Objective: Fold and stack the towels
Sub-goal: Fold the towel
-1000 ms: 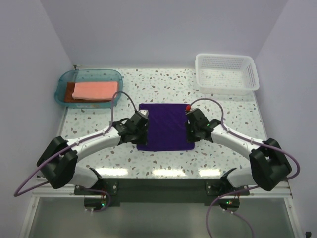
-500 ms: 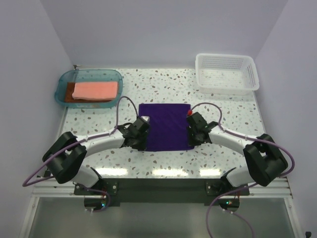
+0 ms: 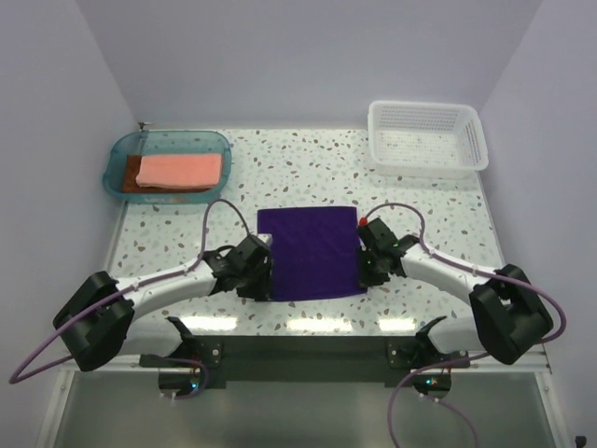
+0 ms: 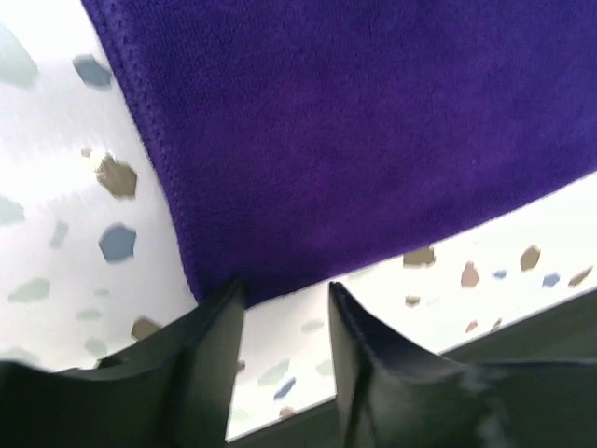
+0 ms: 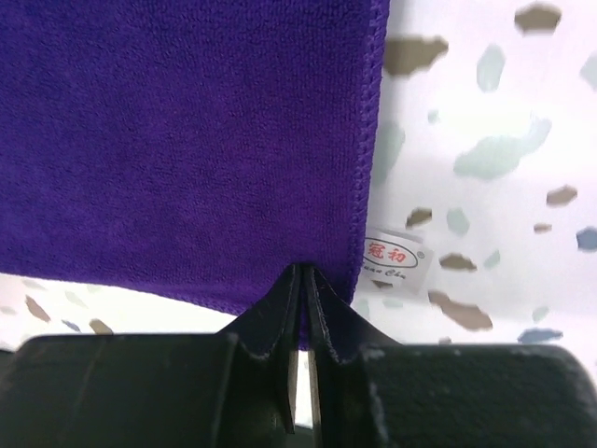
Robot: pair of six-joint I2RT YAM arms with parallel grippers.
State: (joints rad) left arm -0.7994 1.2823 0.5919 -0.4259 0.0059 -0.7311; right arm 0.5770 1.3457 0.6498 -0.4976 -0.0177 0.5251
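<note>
The deep purple towel point(image 3: 310, 252) lies spread flat on the speckled table between my two grippers. In the right wrist view my right gripper point(image 5: 304, 273) is shut on the near hem of the purple towel point(image 5: 187, 140), close to its right corner, beside a white label point(image 5: 396, 254). My left gripper point(image 4: 284, 289) stands open at the towel's near left corner point(image 4: 219, 271), with only bare table showing between its fingers. From above, the left gripper point(image 3: 264, 280) and the right gripper point(image 3: 364, 275) sit at the towel's two near corners. The salmon pink towel point(image 3: 180, 170) lies folded on the rust brown towel point(image 3: 131, 185).
The pink and brown towels rest in a teal translucent tray point(image 3: 168, 138) at the back left. A white mesh basket point(image 3: 427, 138) stands at the back right. The table's near edge runs just below the purple towel.
Both grippers have drawn the purple towel toward the near edge of the table. The left jaws have parted and let go of their corner; the right jaws stay shut on theirs.
</note>
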